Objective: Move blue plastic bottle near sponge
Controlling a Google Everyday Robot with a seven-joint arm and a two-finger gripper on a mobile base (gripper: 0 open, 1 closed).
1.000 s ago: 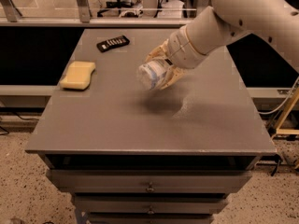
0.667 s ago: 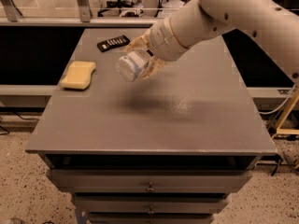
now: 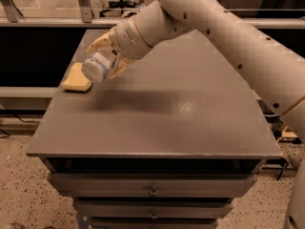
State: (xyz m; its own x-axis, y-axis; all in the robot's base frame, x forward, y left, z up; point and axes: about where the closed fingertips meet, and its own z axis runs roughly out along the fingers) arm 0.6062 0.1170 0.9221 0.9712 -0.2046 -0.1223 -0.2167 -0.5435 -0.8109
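Blue plastic bottle [image 3: 95, 68] is held off the worktop [image 3: 190, 128] near its left edge, lying roughly level with one blunt end turned toward the camera.

Nearest, below the front edge, a stack of drawers [image 3: 152, 184] shows small metal pulls, and a speckled floor [image 3: 19, 190] spreads to the left of them. The front half of the grey worktop carries only a soft sheen and, farther in, a broad dark shadow [image 3: 128, 100] stretching right from the left edge.

Behind that shadow, the sponge [image 3: 76, 78] lies flat at the left edge, about halfway between the front-left and far-left corners. It is pale yellow with rounded corners. The bottle hangs just to its right and slightly above it, its end overlapping the sponge's right side from this angle; whether the two touch cannot be told.

The end effector [image 3: 107, 56] is clamped around the bottle's body, its yellowish fingers [image 3: 102, 42] pressing it from above and below. The pale label and clear plastic show between them. From there the cream-coloured arm [image 3: 209, 23] rises up and to the right, crossing the far-right part of the worktop and leaving at the right side.

Beyond the far edge runs a pale rail [image 3: 57, 23] with glass panels above.
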